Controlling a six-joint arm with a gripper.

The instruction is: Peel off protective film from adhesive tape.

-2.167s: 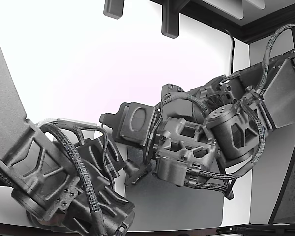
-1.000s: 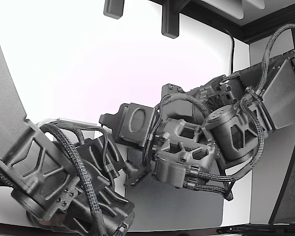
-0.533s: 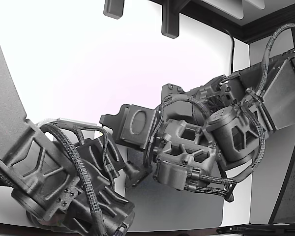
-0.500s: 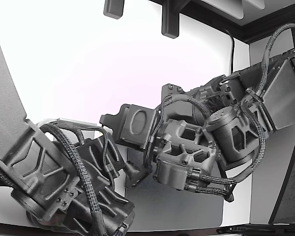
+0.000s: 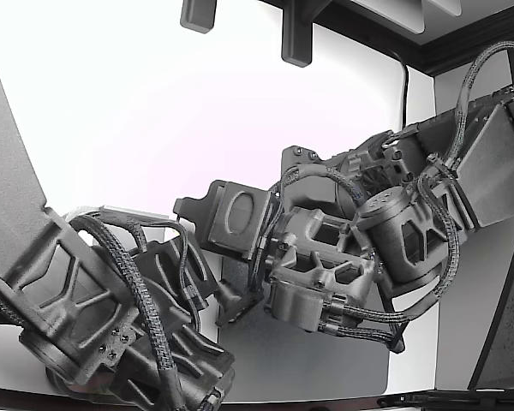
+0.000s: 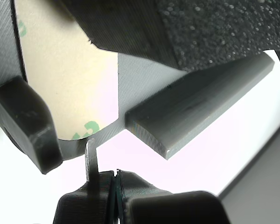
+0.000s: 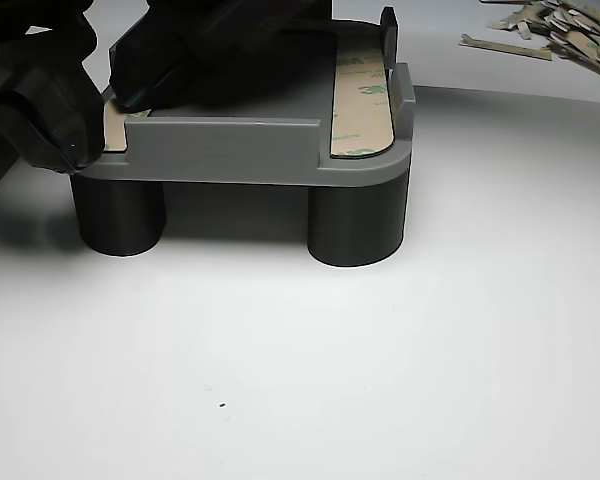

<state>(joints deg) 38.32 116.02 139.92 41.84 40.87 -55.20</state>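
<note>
A grey part [image 7: 230, 150] on two round legs carries tan tape strips with green print. One strip [image 7: 363, 105] lies along its right side in the other view. Another strip [image 6: 67, 74] fills the wrist view, with its rounded end just in front of my gripper [image 6: 91, 156]. The gripper's thin metal tips are pressed together and sit at the strip's edge, beside a green mark [image 6: 87, 127]. I cannot tell whether any film is pinched between them. In the other view the gripper [image 7: 98, 98] sits at the part's left corner. In the exterior view the tips [image 5: 231, 301] are mostly hidden by the arms.
A second arm's dark padded finger [image 6: 210, 28] rests on the part from above. A raised grey rib [image 6: 200, 102] and a dark post [image 6: 28, 121] flank the strip. A pile of peeled film scraps [image 7: 560, 25] lies at the far right on the white table [image 7: 330, 380].
The arm on the exterior view's right dipped slightly and stayed lower. The gripper tips stay at the same spot by the part.
</note>
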